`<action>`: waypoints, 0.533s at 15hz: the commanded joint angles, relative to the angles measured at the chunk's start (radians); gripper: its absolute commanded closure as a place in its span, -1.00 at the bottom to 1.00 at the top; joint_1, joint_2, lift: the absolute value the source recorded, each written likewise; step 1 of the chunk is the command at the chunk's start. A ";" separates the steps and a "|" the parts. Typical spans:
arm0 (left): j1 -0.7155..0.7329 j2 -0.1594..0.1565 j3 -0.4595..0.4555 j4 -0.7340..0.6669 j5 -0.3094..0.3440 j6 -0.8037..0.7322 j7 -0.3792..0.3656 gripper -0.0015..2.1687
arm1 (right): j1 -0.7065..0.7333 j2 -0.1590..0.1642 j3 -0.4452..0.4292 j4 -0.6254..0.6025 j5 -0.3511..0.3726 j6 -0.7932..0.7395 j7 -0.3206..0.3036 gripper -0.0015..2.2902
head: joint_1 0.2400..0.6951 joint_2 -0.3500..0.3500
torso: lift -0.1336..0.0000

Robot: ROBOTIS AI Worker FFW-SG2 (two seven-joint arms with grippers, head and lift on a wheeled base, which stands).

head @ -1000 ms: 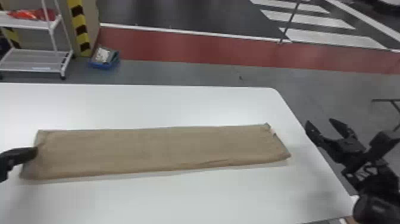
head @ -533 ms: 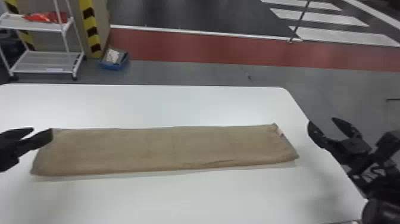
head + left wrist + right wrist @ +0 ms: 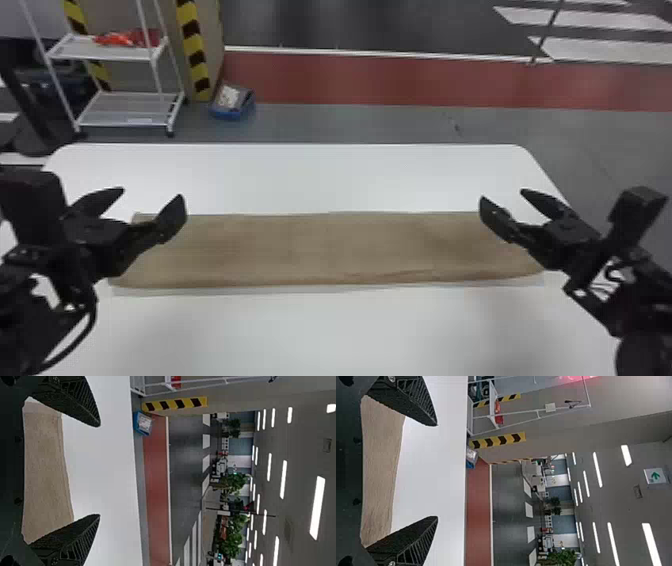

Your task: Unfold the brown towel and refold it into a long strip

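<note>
The brown towel lies flat as a long strip running left to right across the white table, its near long edge slightly wavy. Above its left end is my left gripper, fingers spread and holding nothing. My right gripper hangs over the towel's right end, likewise apart and with nothing between its fingers. In the left wrist view, the towel stretches behind the open left gripper. The right wrist view has the towel past the open right gripper. Both arms cover parts of the strip's ends.
The white table extends in front of and behind the towel. Beyond its far edge are a white shelf rack, a blue box on the floor and a striped post.
The left arm has come further into the head view, above the towel's left end. My right gripper has moved inward from the table's right edge to over the towel. The head view has shifted.
</note>
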State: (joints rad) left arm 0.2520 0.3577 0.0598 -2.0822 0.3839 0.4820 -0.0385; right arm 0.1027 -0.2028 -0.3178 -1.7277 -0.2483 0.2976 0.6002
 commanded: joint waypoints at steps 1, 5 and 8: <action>0.059 -0.025 -0.057 -0.038 -0.037 -0.127 0.022 -0.93 | 0.110 0.053 0.065 -0.161 0.020 0.024 -0.048 -0.97 | 1.00 -0.19 | -0.84; 0.150 -0.034 -0.149 -0.045 -0.140 -0.375 0.141 -0.93 | 0.301 0.088 0.149 -0.343 0.029 -0.053 -0.128 -0.97 | 1.00 -0.07 | -0.84; 0.227 -0.036 -0.166 -0.053 -0.165 -0.486 0.164 -0.93 | 0.431 0.092 0.210 -0.411 0.030 -0.148 -0.201 -0.96 | 1.00 -0.03 | -0.84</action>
State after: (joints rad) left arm 0.4410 0.3223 -0.1000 -2.1298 0.2351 0.0496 0.1213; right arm 0.4740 -0.1118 -0.1332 -2.1041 -0.2183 0.1763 0.4135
